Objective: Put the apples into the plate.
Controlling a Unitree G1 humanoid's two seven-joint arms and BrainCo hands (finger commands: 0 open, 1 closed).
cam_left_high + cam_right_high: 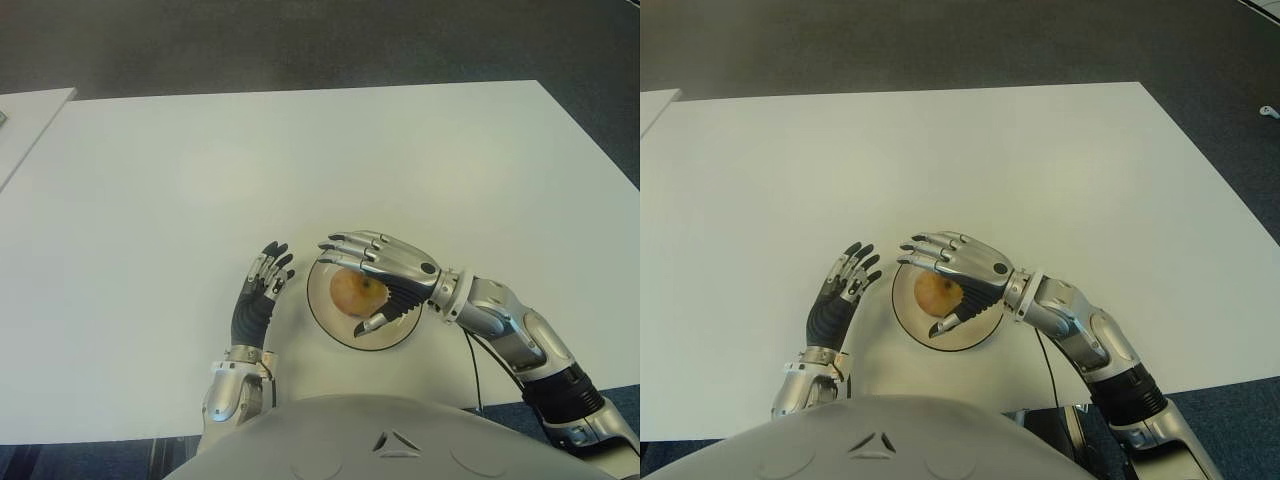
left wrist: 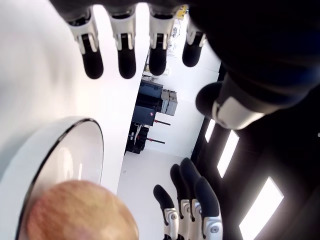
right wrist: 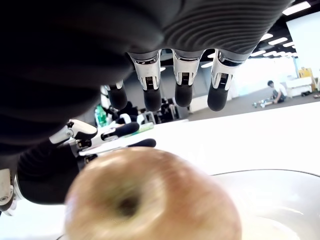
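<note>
While our right hand [image 1: 375,275] hangs over the plate [image 1: 325,320], the apple [image 1: 356,292] sits inside that plate, near the front edge of the white tabletop [image 1: 300,170]. From the eye views we see our right fingers [image 1: 345,250] stretched out above the fruit and the thumb reaching down at the near side of the plate, but these views do not settle whether anything touches. Our right wrist view fills that gap: the apple [image 3: 150,200] lies on the plate [image 3: 280,200] with its stem hollow facing the camera, and the fingertips [image 3: 182,95] stand clear above it, relaxed and holding nothing.

Our left hand [image 1: 258,300] shows just left of the plate, fingers extended and empty. Its wrist view looks past its own straight fingertips [image 2: 125,60] to the plate rim [image 2: 75,135] and the apple [image 2: 80,210] at the side, with the right hand's fingers [image 2: 192,195] beyond; it also catches room furniture and ceiling lights that the eye views never show.
</note>
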